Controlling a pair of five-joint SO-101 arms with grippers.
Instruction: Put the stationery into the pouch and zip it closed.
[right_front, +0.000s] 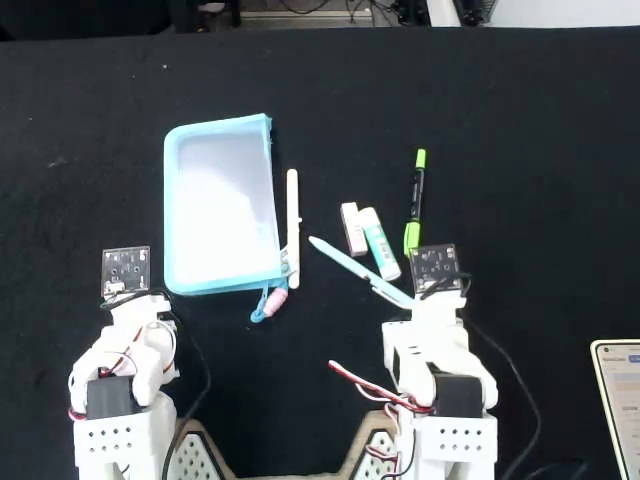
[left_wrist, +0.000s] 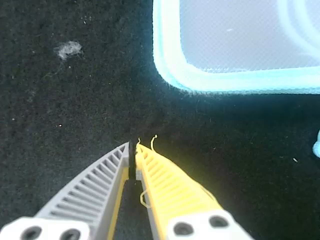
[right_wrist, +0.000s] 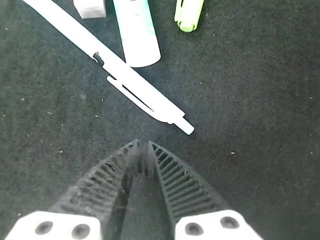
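I think nothing is done yet. The blue pouch (right_front: 220, 205) lies flat on the bench (right_front: 520, 120), left of the middle. The pen (right_front: 350, 263), glue stick (right_front: 380, 245), eraser (right_front: 352, 228) and green marker (right_front: 413, 205) lie on its right, outside. My left hand (left_wrist: 132, 147) and right hand (right_wrist: 143, 147) are both clenched, holding nothing.

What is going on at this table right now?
Nothing is being handled yet. Both tools are shut and empty: the left tool sits near a corner of the blue pouch, the right tool just short of the white pen. The pen, glue stick, eraser and green highlighter lie loose on the black table beside the pouch.
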